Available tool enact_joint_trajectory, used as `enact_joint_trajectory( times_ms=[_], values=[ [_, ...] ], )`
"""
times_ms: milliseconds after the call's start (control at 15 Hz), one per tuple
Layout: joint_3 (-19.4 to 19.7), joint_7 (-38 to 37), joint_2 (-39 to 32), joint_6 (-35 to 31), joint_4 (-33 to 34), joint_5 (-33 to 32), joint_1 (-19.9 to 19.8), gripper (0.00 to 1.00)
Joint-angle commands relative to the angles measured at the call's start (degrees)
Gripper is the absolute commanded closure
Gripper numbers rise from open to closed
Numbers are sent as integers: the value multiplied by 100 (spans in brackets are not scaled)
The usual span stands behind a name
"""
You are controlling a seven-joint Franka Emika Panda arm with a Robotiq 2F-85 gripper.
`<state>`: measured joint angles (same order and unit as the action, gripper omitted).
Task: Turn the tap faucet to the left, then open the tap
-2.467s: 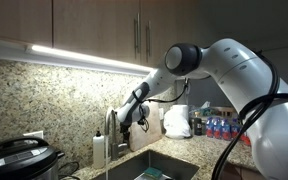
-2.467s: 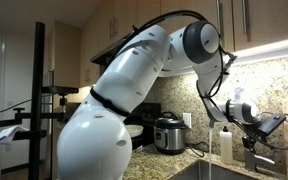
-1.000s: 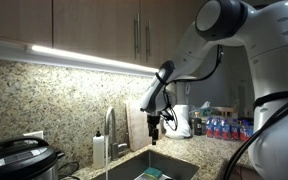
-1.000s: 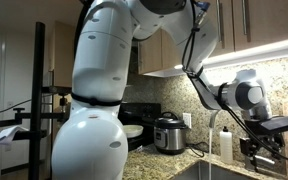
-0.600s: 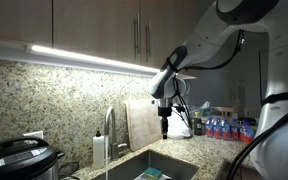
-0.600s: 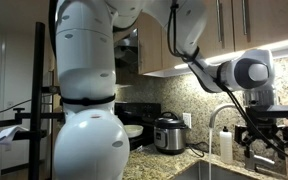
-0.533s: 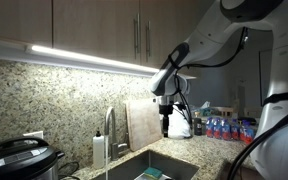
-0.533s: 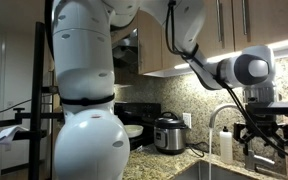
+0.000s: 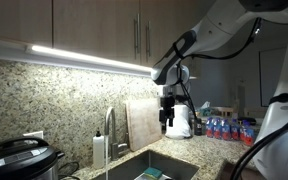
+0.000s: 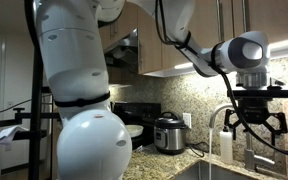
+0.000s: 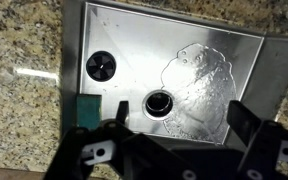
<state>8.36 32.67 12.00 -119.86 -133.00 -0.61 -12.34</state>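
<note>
The tap faucet (image 9: 109, 124) is a slim silver gooseneck behind the sink, and its arch also shows in an exterior view (image 10: 220, 113). My gripper (image 9: 167, 125) hangs fingers down over the sink, well off to the side of the faucet and above it, touching nothing. In an exterior view the gripper (image 10: 254, 129) is spread wide beside the spout's arch. In the wrist view the gripper (image 11: 176, 116) is open, with only the wet sink basin (image 11: 214, 60) and its drain (image 11: 161, 102) between the fingers (image 11: 114, 110). The faucet is outside the wrist view.
A white soap bottle (image 9: 100, 150) stands next to the faucet, also seen in an exterior view (image 10: 224, 145). A cutting board (image 9: 139, 122) leans on the backsplash. A rice cooker (image 9: 19, 160) and water bottles (image 9: 220, 128) flank the sink. A green sponge (image 11: 84, 108) lies at the basin's edge.
The arm has pulled away from the faucet, swinging sideways and upward over the sink. The gripper now points straight down with its fingers spread.
</note>
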Motion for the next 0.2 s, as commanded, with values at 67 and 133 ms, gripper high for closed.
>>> enact_joint_trajectory(
  times_ms=[67,133],
  values=[
    [174,-91,19,23,7,-41,177,0],
    [179,-91,19,24,7,-41,176,0]
  ],
)
